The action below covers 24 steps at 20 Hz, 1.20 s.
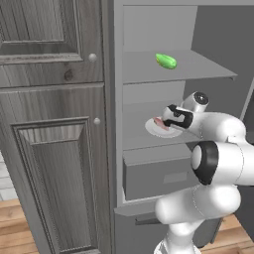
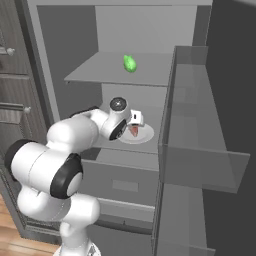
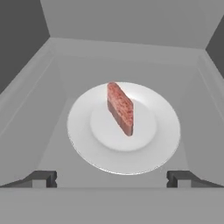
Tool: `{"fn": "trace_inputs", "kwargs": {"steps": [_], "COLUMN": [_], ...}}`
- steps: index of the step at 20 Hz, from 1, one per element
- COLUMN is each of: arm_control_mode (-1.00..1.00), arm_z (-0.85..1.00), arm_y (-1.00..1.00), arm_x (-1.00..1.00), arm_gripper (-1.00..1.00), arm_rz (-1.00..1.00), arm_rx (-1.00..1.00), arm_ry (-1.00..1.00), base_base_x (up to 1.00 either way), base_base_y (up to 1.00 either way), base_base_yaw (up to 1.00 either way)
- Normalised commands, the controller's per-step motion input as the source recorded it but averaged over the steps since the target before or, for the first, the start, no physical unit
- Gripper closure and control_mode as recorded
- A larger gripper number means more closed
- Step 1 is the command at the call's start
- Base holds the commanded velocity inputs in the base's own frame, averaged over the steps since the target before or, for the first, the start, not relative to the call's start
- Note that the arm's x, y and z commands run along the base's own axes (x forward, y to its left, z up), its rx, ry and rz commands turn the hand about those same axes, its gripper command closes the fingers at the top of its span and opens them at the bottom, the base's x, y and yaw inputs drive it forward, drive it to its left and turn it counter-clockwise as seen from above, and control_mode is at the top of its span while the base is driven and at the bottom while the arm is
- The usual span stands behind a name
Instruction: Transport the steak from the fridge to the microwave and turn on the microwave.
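Partly hidden behind the robot's wrist in both base views, the small pinkish-red slab of steak [image 3: 120, 108] lies on a round white plate [image 3: 162, 140] on the grey fridge [image 1: 149, 74] shelf, ahead of the hand [image 3: 113, 178], its fingers spread wide apart and empty.

The steak [image 3: 120, 108] has a rough, grainy red surface with a darker, mottled side face. It rests on a white plate [image 3: 157, 144] that looks smooth and slightly glossy, like glazed ceramic. The fridge [image 1: 149, 139] shelf under the plate is flat, matt grey, without texture, and the drawer [image 1: 158, 176] below that shelf has the same plain matt finish. On the shelf above the plate, the green vegetable [image 1: 166, 61] is shiny. Left of the fridge, the cabinet [image 1: 49, 124] shows dark grey wood grain with a visible knot.
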Motion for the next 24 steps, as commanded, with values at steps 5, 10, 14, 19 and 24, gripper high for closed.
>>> {"fn": "trace_inputs", "kwargs": {"steps": [5,10,14,19,24], "arm_control_mode": [-1.0,-1.0,-1.0,-1.0,-1.0], "arm_z": [-0.02,-0.07,-0.21,-0.19,-0.1], "arm_y": [0.0,0.0,0.0,0.0,0.06], "arm_x": [0.18,0.03,0.0,0.01,0.14], "arm_gripper": [-1.0,-1.0,-1.0,-1.0,-1.0], "arm_rz": [-0.02,0.0,0.0,0.0,0.0], "arm_rx": [0.0,0.0,0.0,0.0,0.0], "arm_ry": [0.0,-0.02,-0.04,-0.01,-0.01], "base_base_x": [0.0,0.0,0.0,0.0,0.0], "base_base_y": [0.0,0.0,0.0,0.0,0.0], "base_base_yaw": [0.0,0.0,0.0,0.0,0.0]}}
